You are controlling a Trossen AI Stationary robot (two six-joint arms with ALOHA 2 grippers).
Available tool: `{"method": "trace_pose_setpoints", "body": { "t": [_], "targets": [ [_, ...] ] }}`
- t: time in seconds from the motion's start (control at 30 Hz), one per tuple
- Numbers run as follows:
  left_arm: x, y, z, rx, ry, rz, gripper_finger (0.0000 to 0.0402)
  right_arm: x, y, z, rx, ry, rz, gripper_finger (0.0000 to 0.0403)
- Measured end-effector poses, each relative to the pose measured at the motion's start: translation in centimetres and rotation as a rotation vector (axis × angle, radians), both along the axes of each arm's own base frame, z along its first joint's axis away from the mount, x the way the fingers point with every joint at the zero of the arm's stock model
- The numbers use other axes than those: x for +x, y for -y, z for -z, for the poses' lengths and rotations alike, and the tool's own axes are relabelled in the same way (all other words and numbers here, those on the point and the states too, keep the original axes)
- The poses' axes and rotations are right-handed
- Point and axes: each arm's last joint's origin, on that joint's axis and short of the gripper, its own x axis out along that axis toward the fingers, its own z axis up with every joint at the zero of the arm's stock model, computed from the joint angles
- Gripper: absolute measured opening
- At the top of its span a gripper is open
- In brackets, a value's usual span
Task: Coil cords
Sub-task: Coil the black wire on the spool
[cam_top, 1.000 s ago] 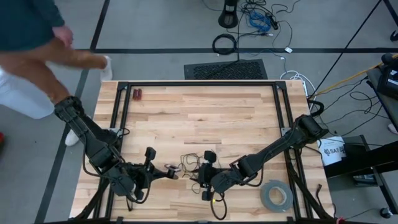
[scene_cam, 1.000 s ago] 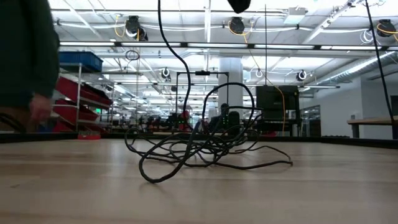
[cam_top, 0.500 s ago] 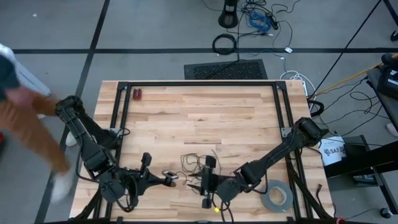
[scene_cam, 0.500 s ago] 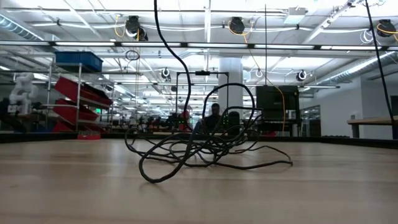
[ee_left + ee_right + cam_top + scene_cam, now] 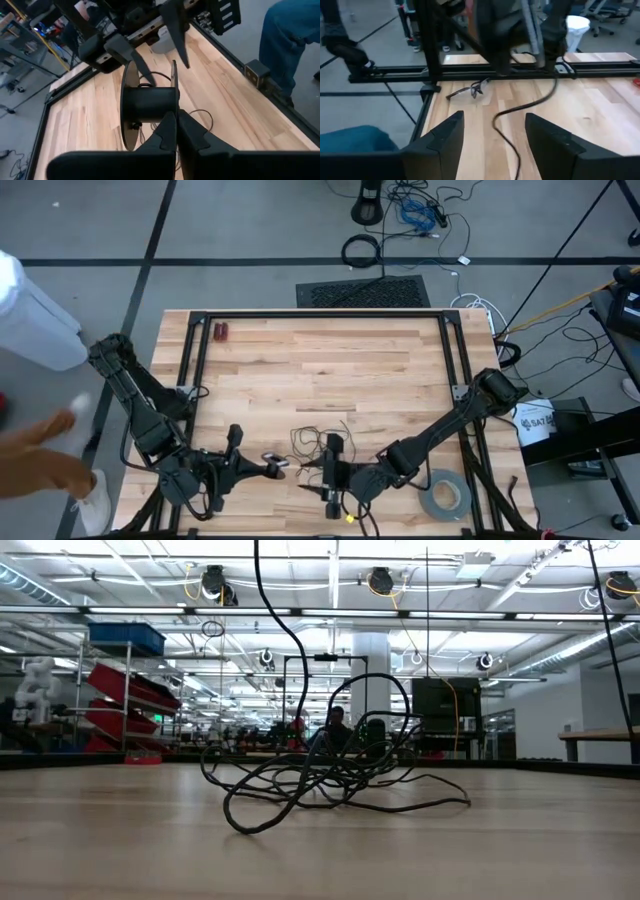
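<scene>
The cords are one thin black cord [image 5: 315, 437] lying as loose tangled strands [image 5: 320, 775] on the wooden table, near its front middle. One strand climbs out of the low view's top. My left gripper [image 5: 264, 468] stands left of the tangle, shut on a small black spool [image 5: 150, 102]. My right gripper [image 5: 326, 474] faces it from the right, open [image 5: 492, 137], its fingers on either side of a cord strand [image 5: 520, 107] that hangs in the air from the spool down to the tangle; I see no contact. Neither gripper shows in the low view. My left gripper pinches the spool by the rim of one flange [image 5: 173, 107] between its two shut fingers. The fingers come nearly level from the table's left. The spool is lifted clear of the table, its axle lying across the fingers.
A grey tape roll [image 5: 443, 495] lies at the near right. Two small red things [image 5: 220, 332] sit at the far left corner. Black frame rails [image 5: 320, 313] border the table. A person [image 5: 35, 330] moves beside the table's left edge.
My right gripper has drawn a little toward the table's near edge and has left the top of the low view. The person has walked along the table's left side. The cord tangle has kept its shape.
</scene>
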Motion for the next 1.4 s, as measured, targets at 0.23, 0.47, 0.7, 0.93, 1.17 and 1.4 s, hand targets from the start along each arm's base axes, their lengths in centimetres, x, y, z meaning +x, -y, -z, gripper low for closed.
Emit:
{"method": "trace_pose_setpoints", "body": {
  "t": [0.23, 0.47, 0.7, 0.93, 1.17, 1.4],
  "targets": [
    [0.0, 0.0, -0.1, 0.008, 0.013, 0.000, 0.0000, 0.8, 1.2, 0.0, -0.028, -0.001, -0.020, 0.0160],
    [0.0, 0.1, -0.1, -0.027, 0.010, -0.017, 0.0000, 1.5, 2.3, -0.1, -0.021, 0.001, -0.027, 0.0068],
    [-0.8, 0.6, -0.1, -0.024, 0.036, -0.033, 0.0000, 1.1, 1.7, 0.0, -0.033, -0.006, -0.062, 0.0008],
    [-1.2, 0.9, -0.2, -0.056, 0.055, -0.069, 0.0000, 0.5, 0.5, 0.0, -0.017, -0.009, -0.088, 0.0002],
    [-1.2, 0.9, -0.2, -0.112, 0.057, -0.106, 0.0000, -0.1, -0.5, -0.2, -0.020, -0.016, -0.110, 0.0001],
    [-0.9, 1.4, 0.5, -0.118, 0.031, -0.102, 0.0000, 0.2, -0.8, -2.6, -0.066, -0.046, -0.116, 0.0001]
  ]
}}
